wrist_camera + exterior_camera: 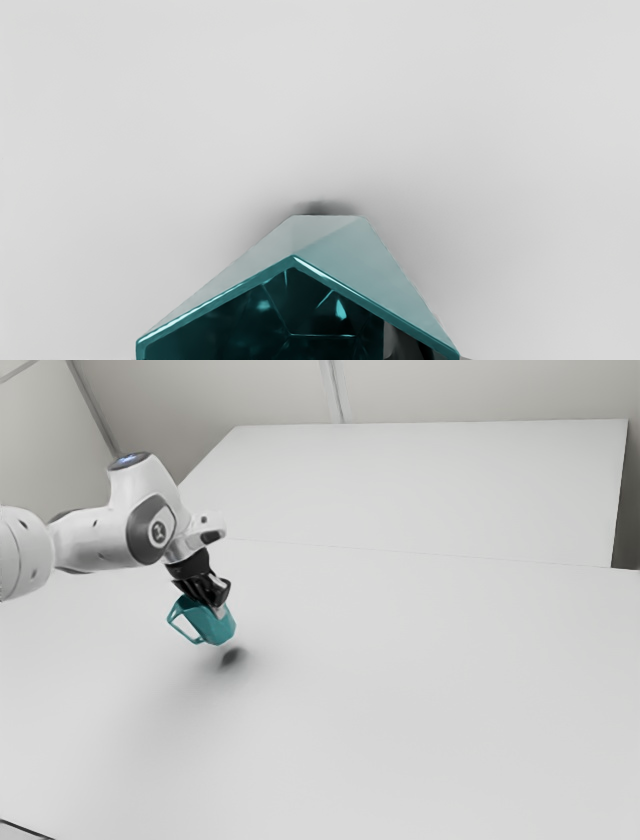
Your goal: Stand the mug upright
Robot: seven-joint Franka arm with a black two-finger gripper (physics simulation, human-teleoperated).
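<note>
Gripper [215, 603]: closed on the mug, pinching it near its rim, with a dark finger [412, 347] partly visible past the rim.
Mug [212, 624]: teal, faceted, held at the fingertips and raised off the table [400, 710].
Tilt: leaning, neither upright nor flat; its mouth is turned up toward the hand, its base lower and farther out than the fingers.
Handle [182, 632]: beside the fingers, on the exterior view's left of the mug.
Shadow [232, 657]: on the table, below the fingers and mug.
</note>
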